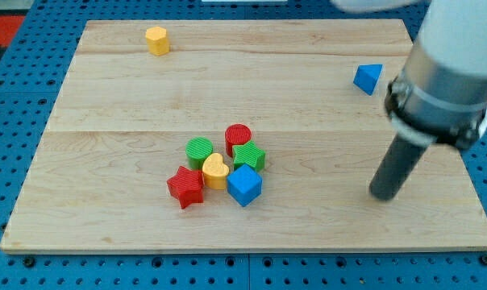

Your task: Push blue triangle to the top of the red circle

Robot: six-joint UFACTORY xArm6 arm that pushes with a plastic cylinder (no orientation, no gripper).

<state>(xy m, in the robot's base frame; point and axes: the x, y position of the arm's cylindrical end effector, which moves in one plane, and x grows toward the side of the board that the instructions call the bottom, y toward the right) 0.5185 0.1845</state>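
Observation:
The blue triangle (pixel 368 78) lies near the view's right edge, toward the top of the wooden board (pixel 131 97). The red circle (pixel 238 137) stands at the top of a cluster near the board's middle, toward the bottom. My tip (pixel 383 195) rests on the board at the view's right, well below the blue triangle and far to the right of the red circle. It touches no block.
The cluster holds a green circle (pixel 199 151), a green star (pixel 249 156), a yellow heart (pixel 215 171), a red star (pixel 186 187) and a blue cube (pixel 244 185). A yellow hexagon (pixel 156 39) sits at the top left. The arm's grey body (pixel 449 72) overhangs the right edge.

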